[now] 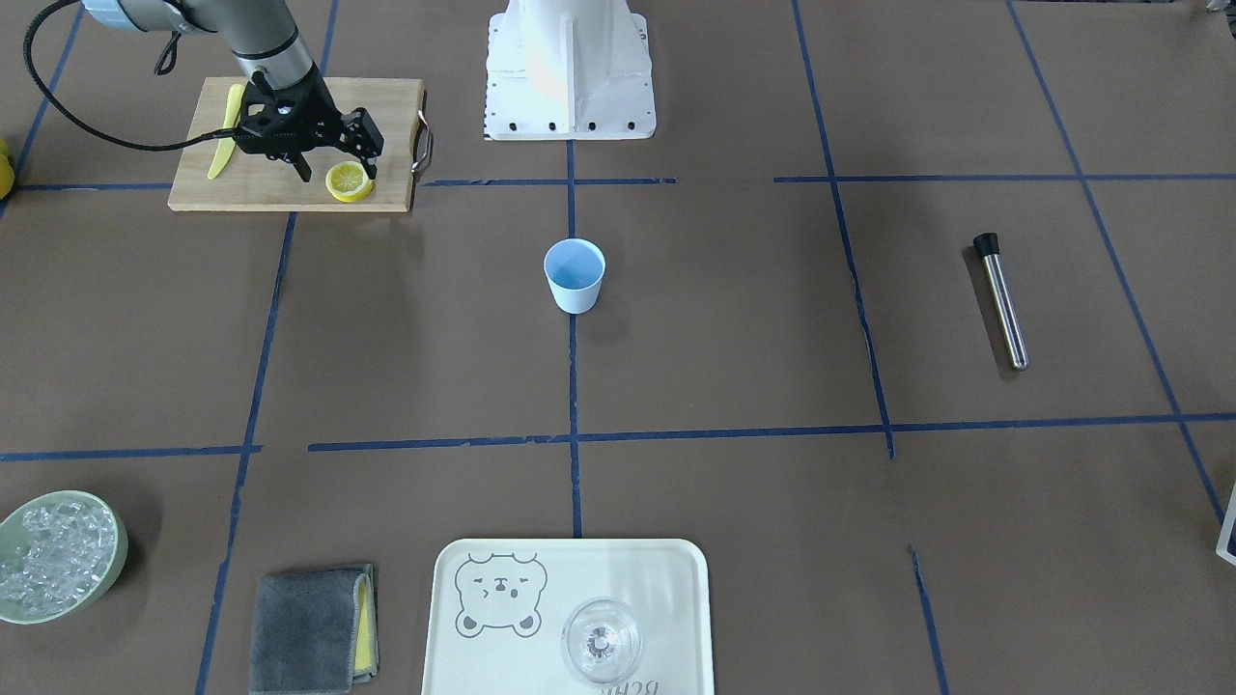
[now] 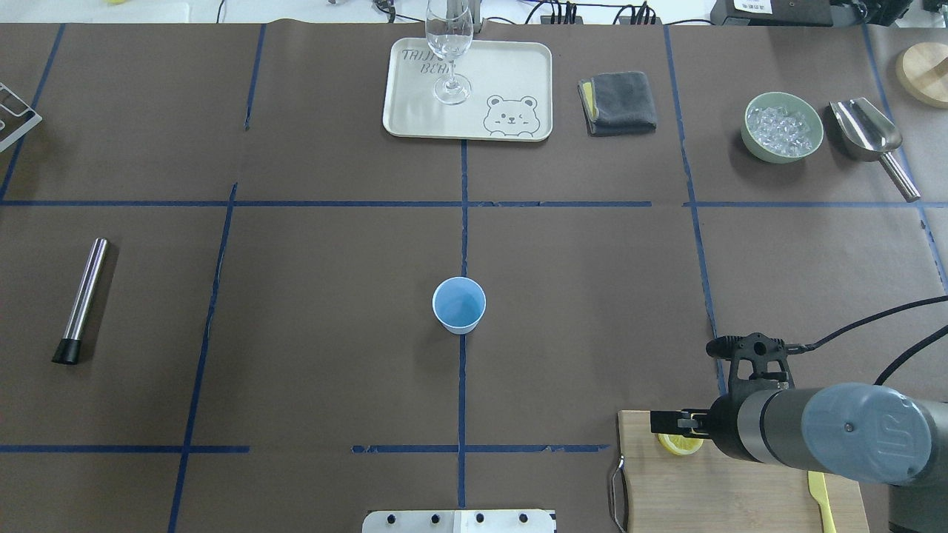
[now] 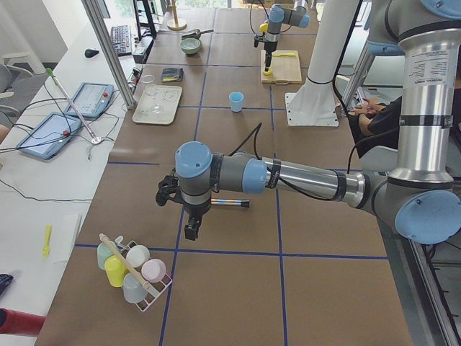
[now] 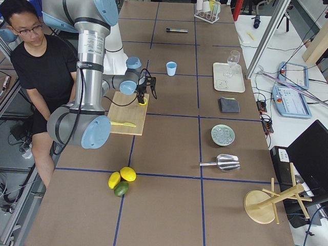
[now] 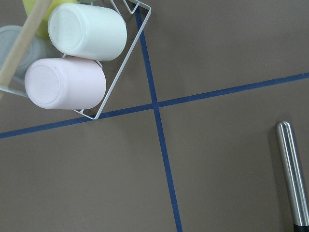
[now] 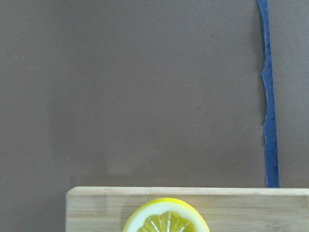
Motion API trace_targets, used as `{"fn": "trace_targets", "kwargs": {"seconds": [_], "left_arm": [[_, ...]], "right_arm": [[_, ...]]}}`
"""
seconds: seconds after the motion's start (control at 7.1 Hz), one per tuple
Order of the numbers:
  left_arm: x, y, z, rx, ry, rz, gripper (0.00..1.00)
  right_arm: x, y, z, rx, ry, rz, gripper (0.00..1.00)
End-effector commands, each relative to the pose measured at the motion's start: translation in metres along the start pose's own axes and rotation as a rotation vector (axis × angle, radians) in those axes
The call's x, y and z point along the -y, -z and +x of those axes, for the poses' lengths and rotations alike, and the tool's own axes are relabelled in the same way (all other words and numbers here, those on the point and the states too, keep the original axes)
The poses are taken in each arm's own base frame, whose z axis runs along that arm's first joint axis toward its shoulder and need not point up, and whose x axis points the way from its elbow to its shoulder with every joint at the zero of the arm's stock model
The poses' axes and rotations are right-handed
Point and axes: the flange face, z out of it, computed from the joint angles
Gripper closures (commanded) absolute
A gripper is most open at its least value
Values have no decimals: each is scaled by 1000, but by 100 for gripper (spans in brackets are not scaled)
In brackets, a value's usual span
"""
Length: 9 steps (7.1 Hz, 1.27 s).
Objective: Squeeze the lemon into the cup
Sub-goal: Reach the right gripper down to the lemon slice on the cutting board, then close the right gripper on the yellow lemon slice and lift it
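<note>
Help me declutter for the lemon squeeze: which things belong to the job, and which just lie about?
In the job: lemon, cup, right gripper, cutting board.
Lying about: plastic knife, metal tube, ice bowl, cloth, tray, glass.

One lemon slice (image 1: pixel 349 181), one blue cup (image 1: pixel 575 275), one glass (image 1: pixel 602 640), one tray (image 1: pixel 628 569), one bowl of ice (image 1: pixel 116 568), one gray cloth (image 1: pixel 304 627), one wooden board (image 1: pixel 386 125), one yellow knife (image 1: pixel 233 104), three whole fruits (image 4: pixel 128 174) (two yellow, one green).

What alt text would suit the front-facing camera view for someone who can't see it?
The right arm's open fingers hang over a lemon slice on a wooden cutting board at upper left; a light-blue cup stands at the table's centre.
</note>
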Motion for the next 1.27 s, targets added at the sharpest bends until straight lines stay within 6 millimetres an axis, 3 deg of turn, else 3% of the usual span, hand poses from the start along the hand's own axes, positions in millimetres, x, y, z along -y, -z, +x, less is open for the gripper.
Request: {"fn": "trace_targets", "kwargs": {"seconds": [0.0,0.7,1.13], "left_arm": [[0,0,1,-2,-1,0,0],[0,-1,0,-3,0,-1,0],[0,0,1,-3,-1,0,0]], "right_arm": [[-4,-5,-5,1,6,-2,0],[-14,-9,-9,-4,24,-21,2],[-13,-11,-6,-10,22,-21,27]]}}
